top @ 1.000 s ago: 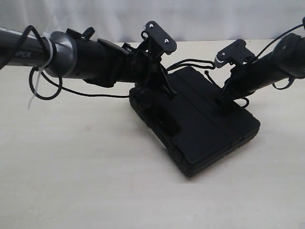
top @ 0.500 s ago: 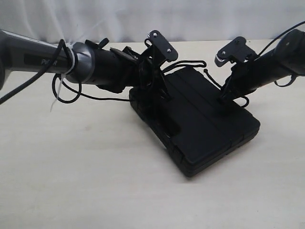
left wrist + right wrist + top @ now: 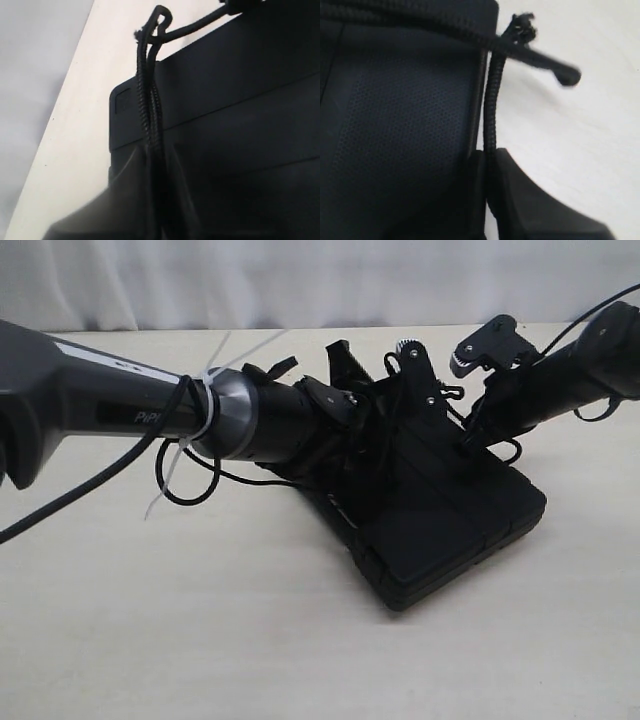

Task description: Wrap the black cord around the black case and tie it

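Here, a pale worktop [image 3: 150, 620] carried the rigid, flat black case [image 3: 450, 530] toward its far right. Above it, the left gripper [image 3: 154, 160] was pinched shut on a doubled strand of thin black cord [image 3: 147, 100], the right gripper [image 3: 489, 160] on a strand near its frayed end. The cord looked limp and light, best held near the ends.

Black cord [image 3: 149, 100] over flat black case [image 3: 450, 530]
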Controlling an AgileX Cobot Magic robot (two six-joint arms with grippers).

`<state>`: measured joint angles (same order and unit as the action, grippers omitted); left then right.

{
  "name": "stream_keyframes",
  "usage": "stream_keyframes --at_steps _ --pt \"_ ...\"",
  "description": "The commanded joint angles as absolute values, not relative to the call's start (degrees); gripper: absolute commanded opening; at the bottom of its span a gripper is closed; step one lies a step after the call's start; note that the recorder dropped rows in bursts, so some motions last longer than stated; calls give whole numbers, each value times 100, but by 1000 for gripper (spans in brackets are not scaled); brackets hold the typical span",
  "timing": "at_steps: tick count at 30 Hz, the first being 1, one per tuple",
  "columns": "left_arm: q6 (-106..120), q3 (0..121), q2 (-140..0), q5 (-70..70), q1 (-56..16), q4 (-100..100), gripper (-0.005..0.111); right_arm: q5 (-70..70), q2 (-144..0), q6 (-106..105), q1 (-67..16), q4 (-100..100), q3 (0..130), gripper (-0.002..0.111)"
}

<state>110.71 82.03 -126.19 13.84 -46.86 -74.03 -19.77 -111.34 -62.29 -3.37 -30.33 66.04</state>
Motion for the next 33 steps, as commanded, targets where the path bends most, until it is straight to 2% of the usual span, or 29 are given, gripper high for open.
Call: stream_keyframes --at_steps 1,4,17,29,33 --pt "11072 8136 -12504 671 -4723 -7459 0 -1661 -11095 -6154 -348 -3085 6590 4" --pt "11081 8136 -12480 216 -4723 -7426 0 -1583 -11095 -6144 -348 -3085 6590 4" --pt "11081 8136 -12480 -226 -4723 -7414 0 -1537 -11095 -6058 -348 -3279 6590 5" --pt "11093 8136 -12480 -223 -4723 -7414 0 -1686 -10964 -6083 -348 -3185 6590 28" --pt "11093 8136 -12480 -262 -4723 -7414 0 -1724 -10776 -6083 -348 -3173 6590 28"
